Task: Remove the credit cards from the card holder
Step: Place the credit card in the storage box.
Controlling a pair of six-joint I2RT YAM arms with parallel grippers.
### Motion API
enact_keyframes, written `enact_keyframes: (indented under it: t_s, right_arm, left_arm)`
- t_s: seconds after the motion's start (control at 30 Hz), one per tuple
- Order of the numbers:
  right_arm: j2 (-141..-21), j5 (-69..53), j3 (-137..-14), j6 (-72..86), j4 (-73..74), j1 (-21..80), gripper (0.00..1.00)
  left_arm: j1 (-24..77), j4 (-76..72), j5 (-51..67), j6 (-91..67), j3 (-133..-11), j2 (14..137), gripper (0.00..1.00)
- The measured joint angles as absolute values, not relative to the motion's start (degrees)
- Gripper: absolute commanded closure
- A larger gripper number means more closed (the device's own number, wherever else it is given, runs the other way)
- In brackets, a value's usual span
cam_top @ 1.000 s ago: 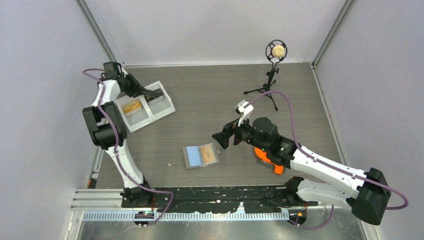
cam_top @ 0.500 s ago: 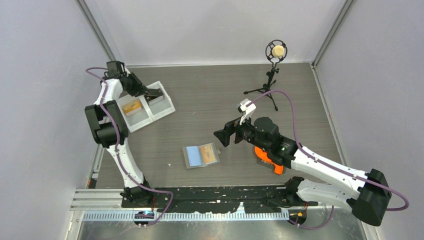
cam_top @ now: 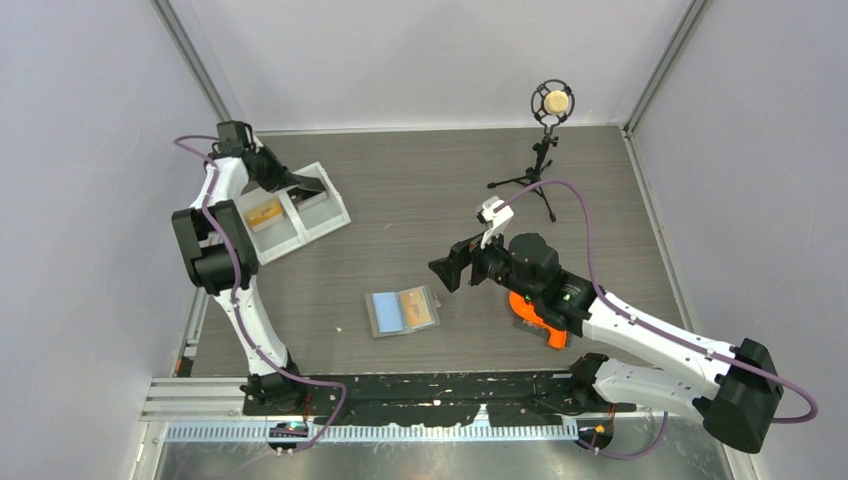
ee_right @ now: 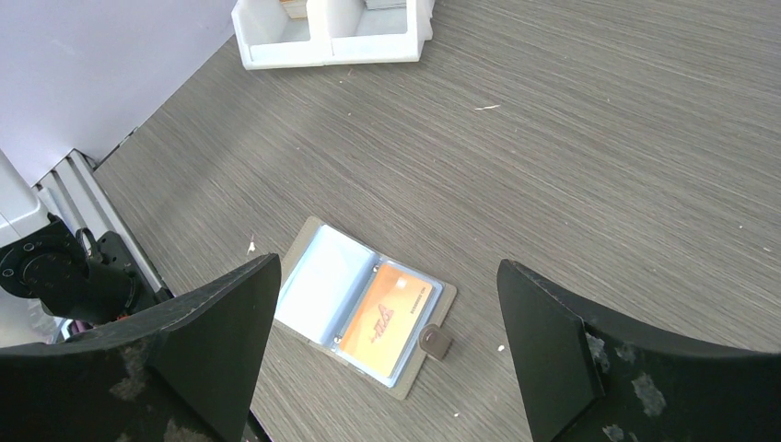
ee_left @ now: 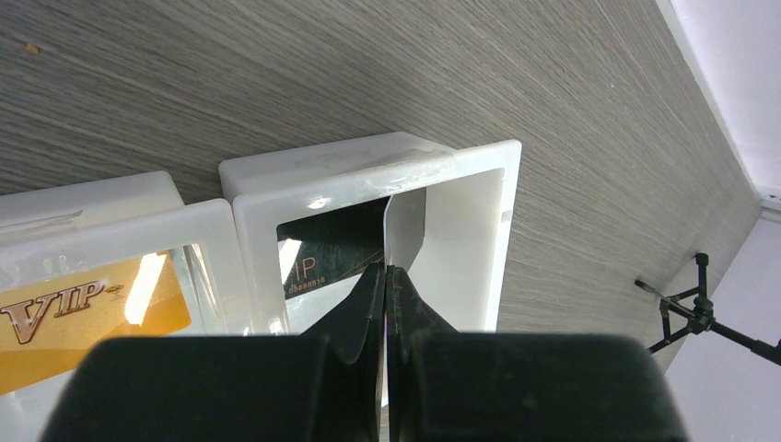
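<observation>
Partway done. Tray (ee_left: 465,157) by the far-left corner holds a gold card (ee_left: 83,308) in one compartment and a dark card (ee_left: 327,253) in the other. Left gripper (ee_left: 385,269) sits over the dark one, fingers pressed together; can't tell if they pinch anything. Card holder (ee_right: 324,276) lies open mid-bench toward the near edge, orange card (ee_right: 387,318) in its pocket, so that one's left. Right gripper (cam_top: 443,273) hovers beside it, fingers spread wide.
</observation>
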State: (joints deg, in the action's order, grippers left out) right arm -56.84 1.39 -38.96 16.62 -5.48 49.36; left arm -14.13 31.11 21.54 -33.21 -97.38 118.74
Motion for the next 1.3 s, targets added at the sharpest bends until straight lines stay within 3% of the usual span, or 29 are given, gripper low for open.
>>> enact_keyframes:
  t_s: [0.17,0.3,0.47,0.67,0.9,1.07,1.3]
  right_arm:
    - [-56.2,1.4,-39.0,16.6,-5.5,49.4,0.04]
    - [-55.2,1.4,-39.0,16.6,-5.5,49.3,0.05]
    - [-55.1,1.4,-39.0,16.8,-4.8,49.3,0.05]
    - [-55.4,2.3,-40.0,19.7,-1.6,49.3,0.05]
    - [-59.9,3.4,-44.8,24.8,5.6,49.3,0.00]
    - [-62.8,3.3,-45.9,27.9,9.8,49.3,0.10]
    - [-63.1,2.1,-42.3,32.2,9.0,49.3,0.37]
  left_arm:
    - [-14.0,31.1,20.8,-34.1,-97.4,118.7,0.75]
    - [-14.0,31.0,19.5,-34.1,-97.4,118.7,0.65]
    - [-14.0,32.6,17.3,-33.6,-97.4,118.5,0.58]
    - [-13.9,36.6,14.4,-33.0,-97.8,114.5,0.56]
    - [-13.2,39.0,15.4,-32.4,-91.0,100.8,0.56]
    - [-8.9,39.9,17.5,-30.4,-75.9,87.2,0.55]
    - [-1.4,40.1,22.0,-28.9,-57.9,72.2,0.57]
